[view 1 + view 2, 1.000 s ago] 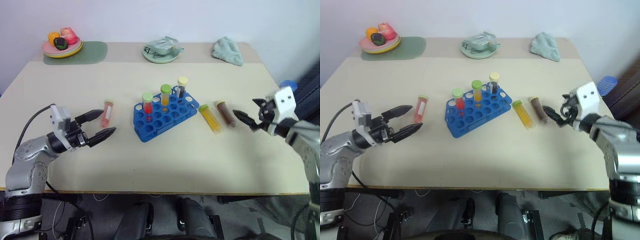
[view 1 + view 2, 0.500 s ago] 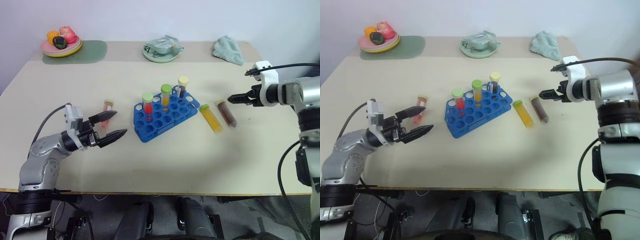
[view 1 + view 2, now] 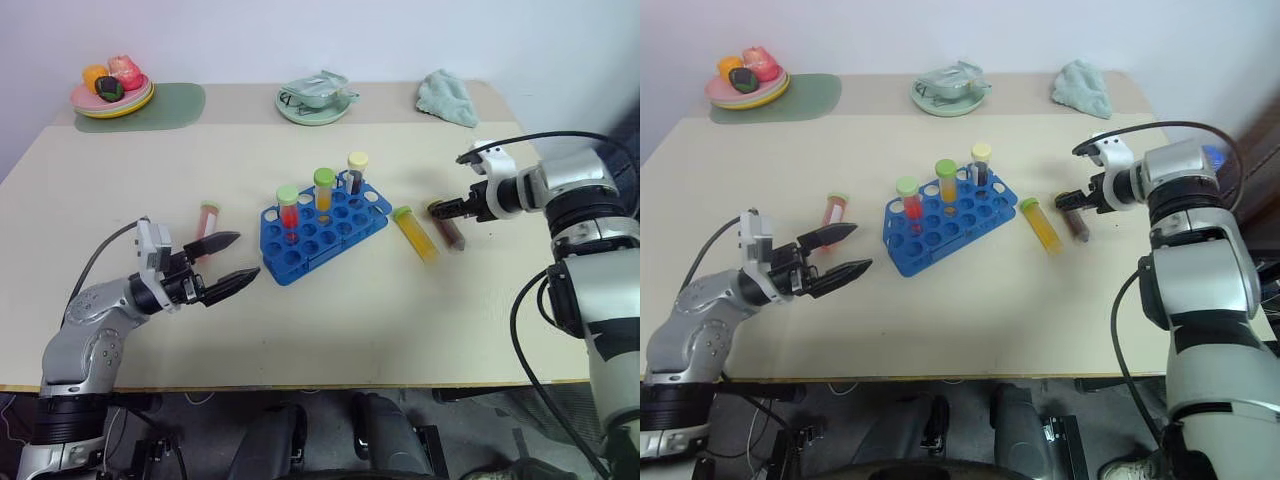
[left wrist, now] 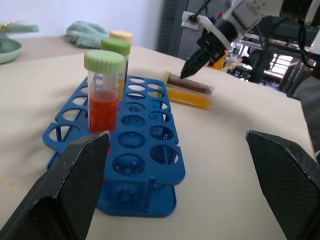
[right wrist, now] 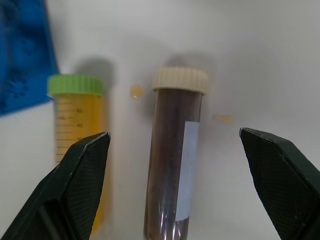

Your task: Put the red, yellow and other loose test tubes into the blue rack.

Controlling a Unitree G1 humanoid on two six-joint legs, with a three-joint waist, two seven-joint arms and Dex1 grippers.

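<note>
On your beige table [image 3: 330,310], right of the blue rack [image 3: 322,228], your right gripper [image 3: 442,209] has swung down, jaws spread and empty, over the brown tube [image 3: 449,226], nearing its pickup.

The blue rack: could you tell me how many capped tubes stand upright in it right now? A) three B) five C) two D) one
A: the blue rack holds three upright tubes along its far side, a red one, an orange one and a dark one, while the other tubes lie on the table.
</note>
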